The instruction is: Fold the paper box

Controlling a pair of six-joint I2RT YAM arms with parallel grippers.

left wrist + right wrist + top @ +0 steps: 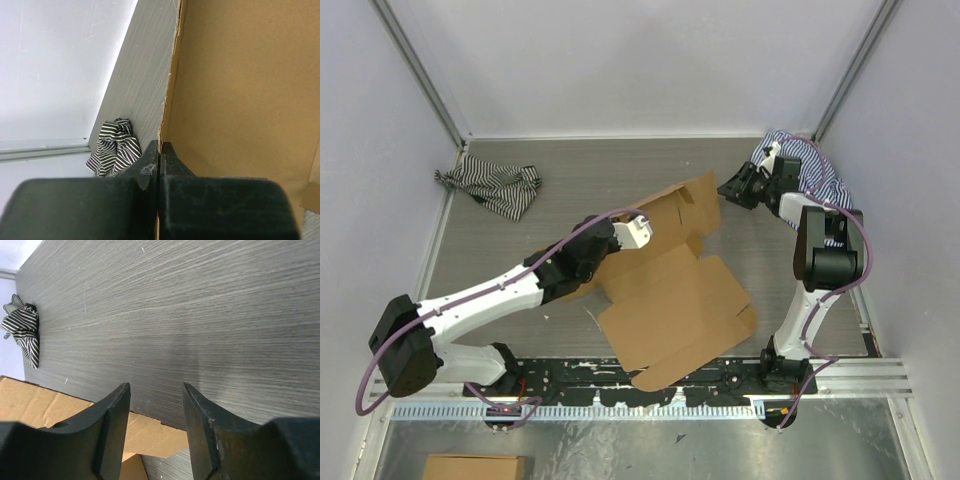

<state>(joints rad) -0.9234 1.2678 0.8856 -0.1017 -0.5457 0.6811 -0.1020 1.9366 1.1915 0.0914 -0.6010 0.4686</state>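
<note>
The paper box [670, 300] is spread out mid-table, with one flap tilted up. The flap's edge is pinched by the closed left end effector [159, 146]. The right end effector [155, 392] is held open at 1 o'clock, just beside the flap's corner. Bare table [590, 165] is seen at 12 o'clock. A striped cloth [490, 187] is bunched at 10 o'clock.

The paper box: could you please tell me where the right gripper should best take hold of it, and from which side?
Probably the right edge of the far flap, coming from the right: the paper box is a thin sheet, that edge lies ahead of the open right gripper, and the left gripper pinches the left edge.
</note>
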